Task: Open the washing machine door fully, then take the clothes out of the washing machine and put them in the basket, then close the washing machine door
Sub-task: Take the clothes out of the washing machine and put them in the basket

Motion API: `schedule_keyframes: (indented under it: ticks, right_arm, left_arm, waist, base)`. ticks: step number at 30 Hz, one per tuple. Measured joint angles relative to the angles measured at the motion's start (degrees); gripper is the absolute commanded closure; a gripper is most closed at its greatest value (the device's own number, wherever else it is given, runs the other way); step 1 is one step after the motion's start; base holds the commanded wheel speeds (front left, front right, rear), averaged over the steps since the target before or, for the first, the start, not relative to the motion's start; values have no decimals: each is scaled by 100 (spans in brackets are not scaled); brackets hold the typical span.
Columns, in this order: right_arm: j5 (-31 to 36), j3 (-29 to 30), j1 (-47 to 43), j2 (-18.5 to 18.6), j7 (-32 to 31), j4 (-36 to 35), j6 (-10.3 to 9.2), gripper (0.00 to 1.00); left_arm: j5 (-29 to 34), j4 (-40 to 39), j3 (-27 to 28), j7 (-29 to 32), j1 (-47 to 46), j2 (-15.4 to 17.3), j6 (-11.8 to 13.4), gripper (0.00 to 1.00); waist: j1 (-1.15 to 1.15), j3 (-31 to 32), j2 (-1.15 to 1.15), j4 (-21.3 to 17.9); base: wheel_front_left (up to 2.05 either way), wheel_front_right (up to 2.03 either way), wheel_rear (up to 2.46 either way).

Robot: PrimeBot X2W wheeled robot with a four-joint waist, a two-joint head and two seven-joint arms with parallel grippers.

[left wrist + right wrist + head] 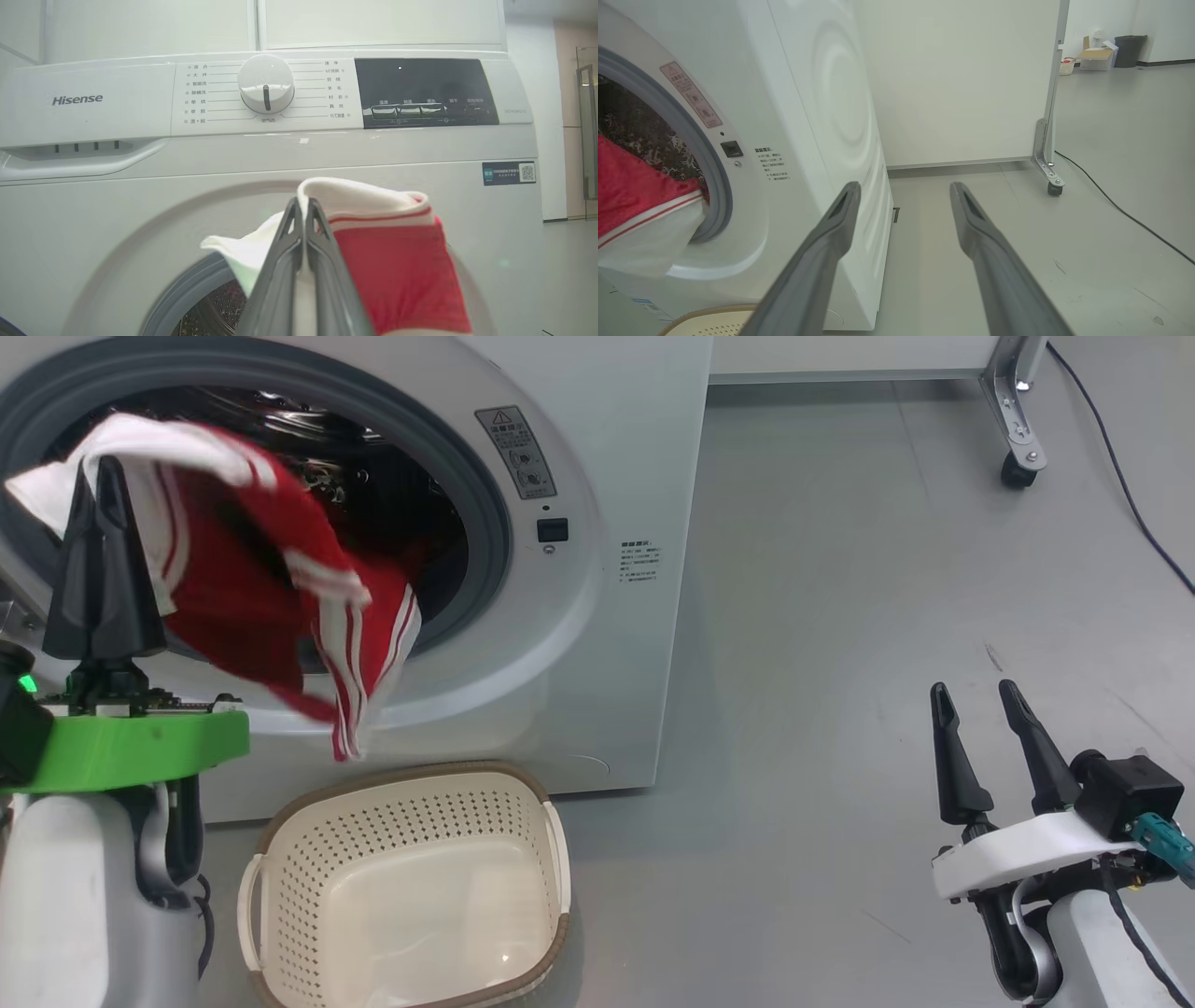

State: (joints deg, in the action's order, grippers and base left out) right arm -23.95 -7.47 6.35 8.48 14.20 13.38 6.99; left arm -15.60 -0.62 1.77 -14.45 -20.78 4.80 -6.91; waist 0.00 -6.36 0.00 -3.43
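The white washing machine stands with its drum mouth uncovered; its door is out of view. My left gripper is shut on the clothes, a red garment with white stripes that hangs out of the drum over the grey gasket, its tail just above the basket. In the left wrist view my left gripper pinches the white hem of the clothes below the control panel. My right gripper stands open over the floor at the right, and the right wrist view shows its open fingers beside the washing machine.
The cream basket is on the floor against the washer's front, below the drum mouth; its rim shows in the right wrist view. A white panel on a castor stands behind the washer. A black cable runs along the grey floor at the far right.
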Motion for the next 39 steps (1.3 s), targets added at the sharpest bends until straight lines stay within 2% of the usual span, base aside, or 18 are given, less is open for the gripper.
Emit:
schedule_keyframes:
  ticks: [10, 15, 25, 28, 39]
  right_arm:
    - [10, 10, 0, -22, 0, 0, 0, 0]
    - [18, 8, 0, -25, 0, 1, 0, 0]
    - [35, -51, 3, -27, 0, -5, 0, 0]
    - [36, -76, 12, -23, 0, -14, 0, 0]
    - [30, -80, 155, 31, 0, -133, 0, 0]
  left_arm:
    - [-108, -998, -7, -32, 140, -47, -3, 100]
    - [-104, -1087, -215, -32, 264, -42, -4, 100]
    - [-248, -181, -873, 163, 1273, 74, -24, 100]
    - [-227, 67, -922, 276, 1423, 166, -29, 100]
    - [-142, 907, -899, 516, 1516, 177, -26, 100]
  waist:
    - [0, 24, 0, -62]
    - [0, 16, 0, -70]
    - [0, -122, 0, -130]
    - [0, -196, 0, -166]
    - [0, -596, 0, -389]
  base:
    - [0, 0, 0]
    - [0, 0, 0]
    - [0, 0, 0]
    - [0, 0, 0]
    - [0, 0, 0]
